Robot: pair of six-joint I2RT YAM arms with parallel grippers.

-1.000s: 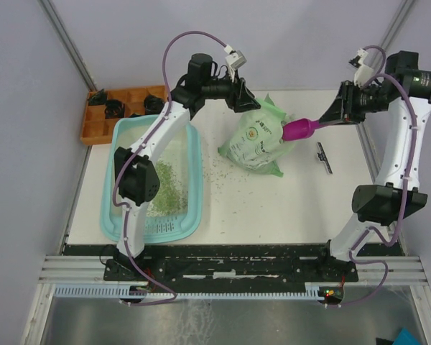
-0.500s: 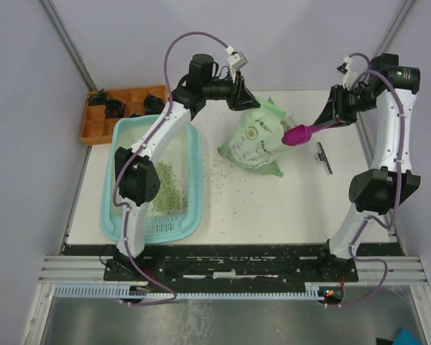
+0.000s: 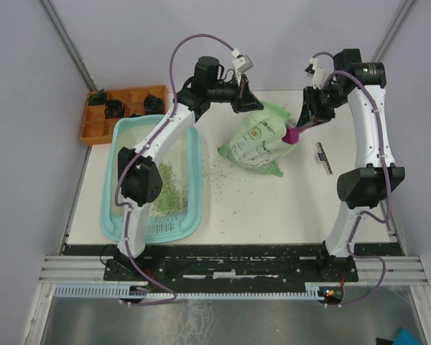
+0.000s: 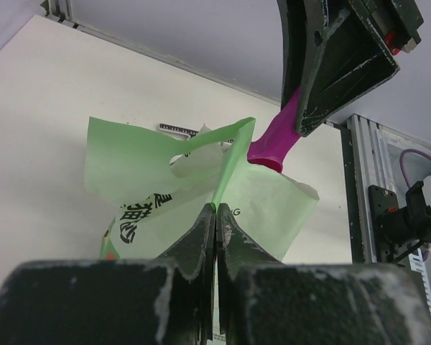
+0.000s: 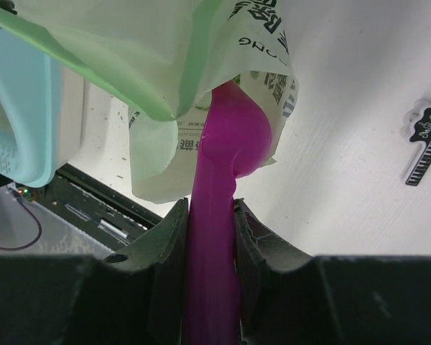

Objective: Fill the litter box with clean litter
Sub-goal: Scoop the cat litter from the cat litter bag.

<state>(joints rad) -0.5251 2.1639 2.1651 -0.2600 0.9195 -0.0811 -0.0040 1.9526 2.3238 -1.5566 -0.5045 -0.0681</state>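
Teal plastic first: the litter box (image 3: 199,188) sits at the left side of the table (image 3: 287,208), beside the left arm, with its ribbed ledge at the near end. A patch of pale green litter (image 3: 169,192) covers only part of its whitish floor, so the fill looks well short of finished.

The step in hand seems to be another scoop from the bag. The light green printed bag (image 3: 255,140) lies mid-table, just right of the box. The left gripper (image 4: 215,215) has its fingers pressed together on the bag's upper edge, pinching the film and holding the mouth up. The right gripper (image 5: 212,208) clamps the handle of the magenta scoop (image 5: 230,136), whose bowl is at the bag's mouth, partly under a flap (whether it carries anything cannot be told from here).

Next, I judge, the scoop must go deeper into the opening, come out level, and cross over to the box without tipping; the left grip should keep the mouth open meanwhile. Stray granules (image 3: 226,176) already dot the table between bag and box, so spilling is a real risk.

Counted: one litter box, one bag, one scoop, two grippers, both occupied. Further out, one orange tray (image 3: 86,134) behind the box holding a few dark items, and one small black tag (image 3: 323,157) right of the bag.
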